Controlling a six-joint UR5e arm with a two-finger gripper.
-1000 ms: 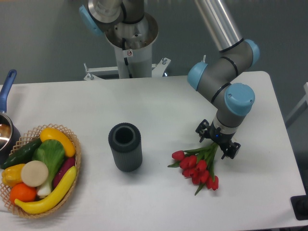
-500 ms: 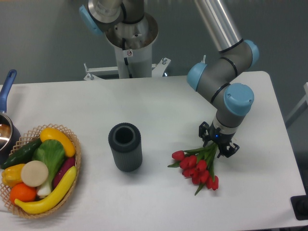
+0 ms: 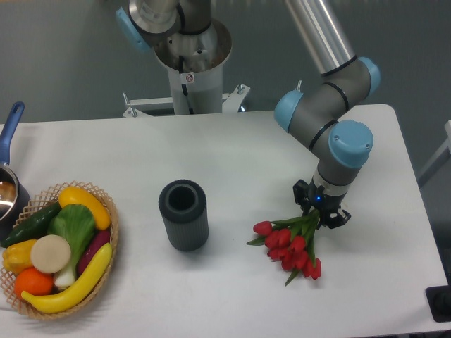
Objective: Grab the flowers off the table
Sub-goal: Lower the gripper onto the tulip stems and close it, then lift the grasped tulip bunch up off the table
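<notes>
— Which way did the flowers (image 3: 290, 246) lie?

— Their long axis ran diagonally across the tabletop (image 3: 232, 155). The red heads fanned toward the lower left, on the side of the front edge, and the green stems ran up and to the right, under my wrist. They lay on the right half of the tabletop, well apart from the dark ribbed cylinder (image 3: 184, 215) to their left.

— And your tool?

— My tool (image 3: 320, 209) pointed straight down over the stem end, its jaws pressed in on the stems. I held the flowers there, though the blooms looked to rest on the white surface; from that angle I could not tell for certain.

— What was hidden from view?

— The tips of the stems, behind my tool and wrist. The fingertips themselves were small and dark, hard to make out against the green.

— Anything cut off?

— At the far left edge, a pot (image 3: 8, 195) with a blue handle, only partly in view.

— And the containers?

— A woven basket (image 3: 110, 218) sat at the left, holding a banana, a yellow squash, a cucumber, an orange, a leafy green and a purple piece. The cylinder stood upright with its open top facing up; its inside was dark.
</notes>
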